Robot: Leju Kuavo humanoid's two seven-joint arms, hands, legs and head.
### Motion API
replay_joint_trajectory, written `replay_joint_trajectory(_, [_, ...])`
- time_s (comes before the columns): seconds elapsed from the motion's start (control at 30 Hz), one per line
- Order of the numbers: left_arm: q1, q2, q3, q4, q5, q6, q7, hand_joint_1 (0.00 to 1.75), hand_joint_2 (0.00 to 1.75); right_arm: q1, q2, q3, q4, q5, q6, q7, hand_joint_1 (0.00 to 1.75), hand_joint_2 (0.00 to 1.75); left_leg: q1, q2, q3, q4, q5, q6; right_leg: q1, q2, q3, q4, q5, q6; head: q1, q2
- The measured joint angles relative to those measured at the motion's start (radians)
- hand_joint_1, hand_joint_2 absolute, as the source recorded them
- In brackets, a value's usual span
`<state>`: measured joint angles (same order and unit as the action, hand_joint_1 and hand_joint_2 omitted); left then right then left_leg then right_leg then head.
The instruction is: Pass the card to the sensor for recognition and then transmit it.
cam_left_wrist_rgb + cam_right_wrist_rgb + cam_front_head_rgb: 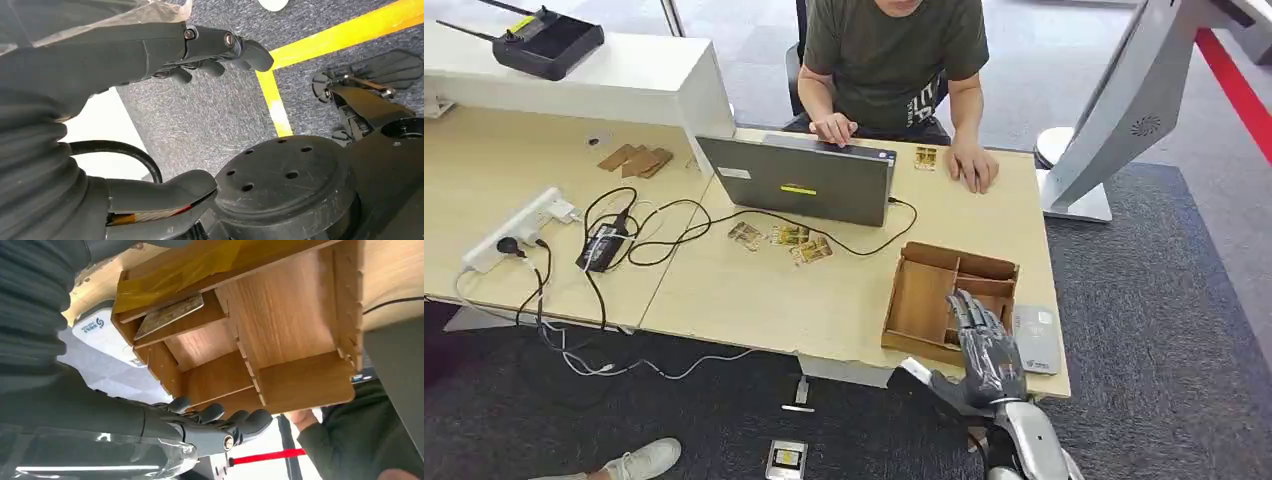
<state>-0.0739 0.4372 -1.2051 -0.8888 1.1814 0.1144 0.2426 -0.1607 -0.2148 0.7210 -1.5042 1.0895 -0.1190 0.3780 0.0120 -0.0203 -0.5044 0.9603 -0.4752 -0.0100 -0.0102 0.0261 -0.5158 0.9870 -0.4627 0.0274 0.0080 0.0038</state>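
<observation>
**Right hand raised over the compartment tray at the desk's near edge**

The pale wooden desk spans the head view, and a person in a dark green T-shirt sits behind it with one hand on the dark grey open laptop. Mostly bare desktop lies between the laptop and the near edge. The brown wooden tray with dividers sits at the desk's near right corner, and the flat pale grey card sensor lies just beside it, close to the desk's right edge. The robot's right hand stands over the tray's near right part, fingers extended and slightly apart, holding nothing. Three small patterned cards lie loose in front of the laptop, another lies near the person's other hand, and a white power strip with black cables sits at the desk's left.

The right wrist view adds a thin card leaning at a slant in a small tray compartment next to the sensor; in the head view the hand hides that compartment.

In the left wrist view the left hand hangs over grey carpet with a yellow floor line, fingers loosely bent and apart, thumb clear, nothing in it.
</observation>
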Motion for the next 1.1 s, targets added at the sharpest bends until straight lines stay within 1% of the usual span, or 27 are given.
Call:
replay_joint_trajectory(0.23, [0.000, 0.000, 0.000, -0.001, 0.011, 0.000, 0.000, 0.00, 1.75, -0.021, 0.002, 0.013, 0.040, 0.024, -0.018, 0.029, 0.00, 1.75, 0.000, 0.000, 0.000, 0.000, 0.000, 0.000, 0.000, 0.000, 0.000, 0.000, 0.000, 0.000, 0.000, 0.000])
replay_joint_trajectory(0.63, [-0.001, 0.002, 0.000, -0.002, 0.037, -0.002, 0.003, 0.00, 1.75, -0.041, -0.008, 0.021, 0.088, 0.017, -0.064, 0.036, 0.00, 1.75, 0.000, 0.000, 0.000, 0.000, 0.000, 0.000, 0.000, 0.000, 0.000, 0.000, 0.000, 0.000, 0.000, 0.000])
replay_joint_trajectory(1.1, [-0.002, 0.004, -0.002, -0.005, 0.049, 0.000, 0.003, 0.00, 1.75, -0.046, -0.013, 0.020, 0.123, 0.011, -0.071, 0.052, 0.00, 1.75, 0.000, 0.000, 0.000, 0.000, 0.000, 0.000, 0.000, 0.000, 0.000, 0.000, 0.000, 0.000, 0.000, 0.000])
